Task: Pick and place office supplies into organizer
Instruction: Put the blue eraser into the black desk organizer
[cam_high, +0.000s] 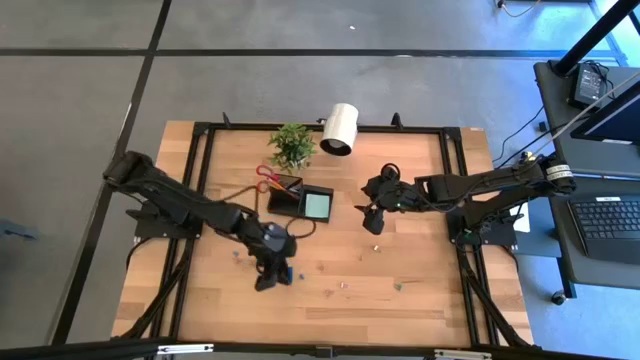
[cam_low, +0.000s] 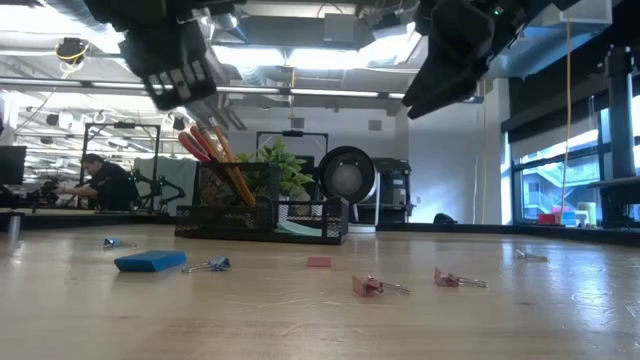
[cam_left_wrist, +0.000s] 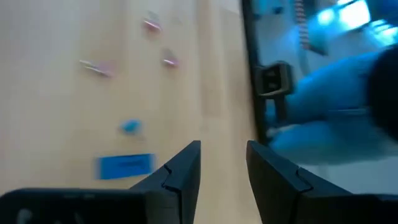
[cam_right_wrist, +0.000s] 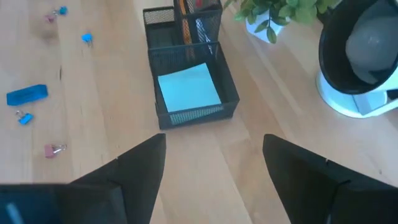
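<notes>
The black mesh organizer (cam_high: 300, 198) stands mid-table. It holds the pale teal note pad (cam_right_wrist: 188, 87) in its low compartment, and red-handled scissors (cam_low: 195, 145) and pencils (cam_low: 232, 170) upright in its tall one. The small blue piece (cam_high: 288, 272) lies flat on the wood and also shows in the left wrist view (cam_left_wrist: 124, 166). My left gripper (cam_high: 268, 276) hangs just beside it, above the table, open and empty (cam_left_wrist: 224, 155). My right gripper (cam_high: 375, 222) is raised to the right of the organizer, wide open and empty (cam_right_wrist: 214, 146).
Small clips lie scattered on the wood: a blue one (cam_low: 207, 265) by the blue piece and pink ones (cam_low: 368, 286) toward the near edge. A green potted plant (cam_high: 291, 145) and a white cylindrical lamp (cam_high: 341, 129) stand at the far edge. A black frame (cam_high: 455, 200) borders the table.
</notes>
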